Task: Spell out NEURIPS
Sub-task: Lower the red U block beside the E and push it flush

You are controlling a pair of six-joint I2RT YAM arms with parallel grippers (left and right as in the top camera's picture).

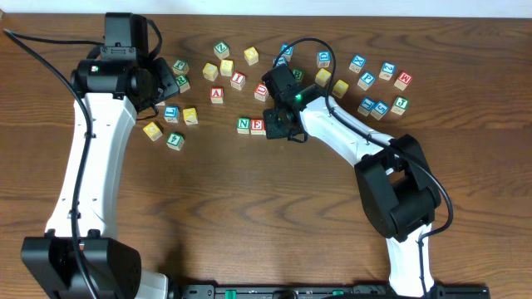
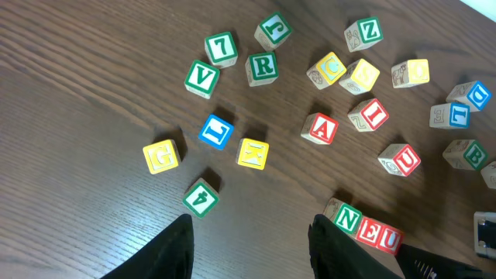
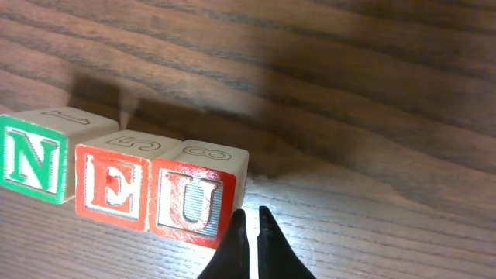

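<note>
Ringing NEU row (image 3: 116, 182): scattered spare cubes (image 2: 201, 77)

So the whole setup is sitting on a dark brown counter (image 1: 249, 208) with a wood-grain finish, the grain running side to side from overhead. A thin pale strip (image 1: 374, 7) is showing past the far edge, honestly can't tell if that's wall or floor. Light is coming down pretty strong: close up in the right wrist view a bright patch (image 3: 325, 194) is glaring off the surface, making the finish look a bit glossy there, and a soft shadow (image 3: 101, 93) is lying across the grain further back.
</note>
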